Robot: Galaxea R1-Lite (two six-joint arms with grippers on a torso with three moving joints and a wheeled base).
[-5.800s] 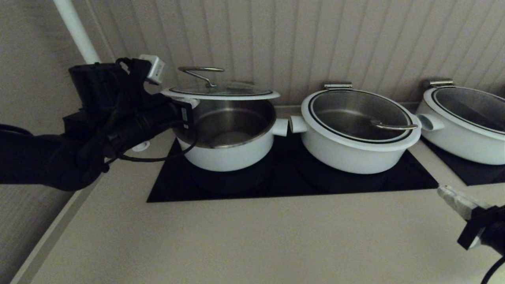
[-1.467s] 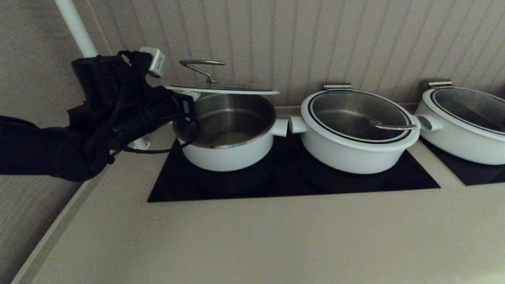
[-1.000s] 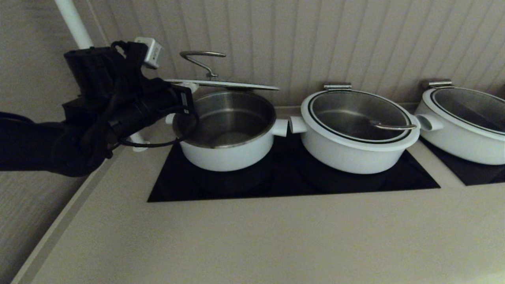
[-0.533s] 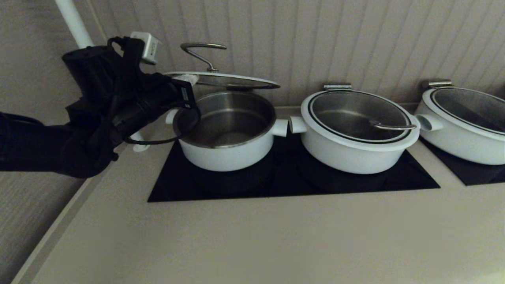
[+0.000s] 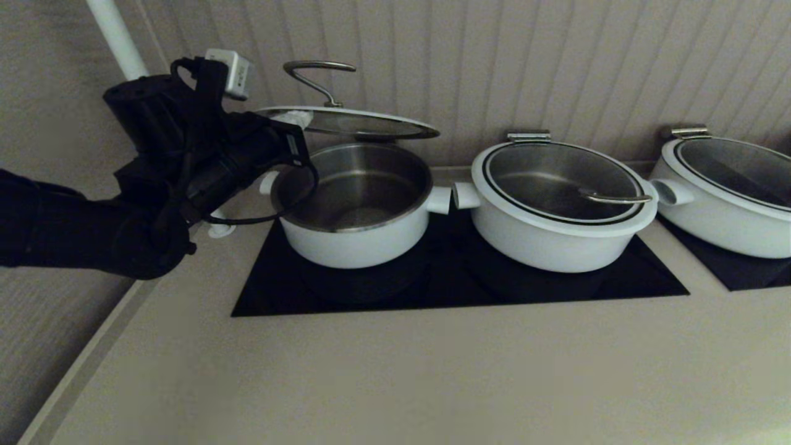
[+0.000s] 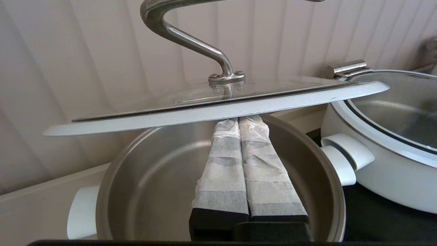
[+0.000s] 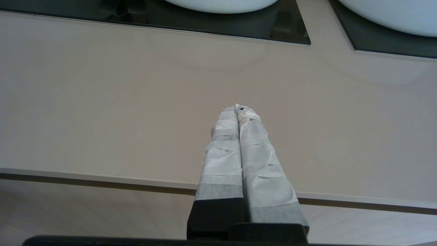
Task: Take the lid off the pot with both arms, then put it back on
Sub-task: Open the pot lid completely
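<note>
The pot (image 5: 355,213) stands open on the left of the black cooktop, its steel inside showing. The lid (image 5: 346,122) is raised above it and tilted, its left side higher; its steel handle (image 5: 318,77) points up. My left gripper (image 5: 295,118) is at the lid's left edge. In the left wrist view the gripper (image 6: 238,120) is shut, with its taped tips under the lid's white rim (image 6: 218,109), above the pot (image 6: 153,177). The lid's right edge does not touch the pot. My right gripper (image 7: 238,108) is shut and empty over the counter's front edge, out of the head view.
A wider white pot with its lid on (image 5: 559,204) stands close to the right of the pot, handles nearly touching. A third pot (image 5: 729,191) is at the far right. A ribbed wall is right behind. A white pole (image 5: 117,37) stands behind my left arm.
My left gripper has risen, lifting the lid's left side higher and tilting it down to the right. The right gripper, at the lower right 5.8 s ago, has left the head view.
</note>
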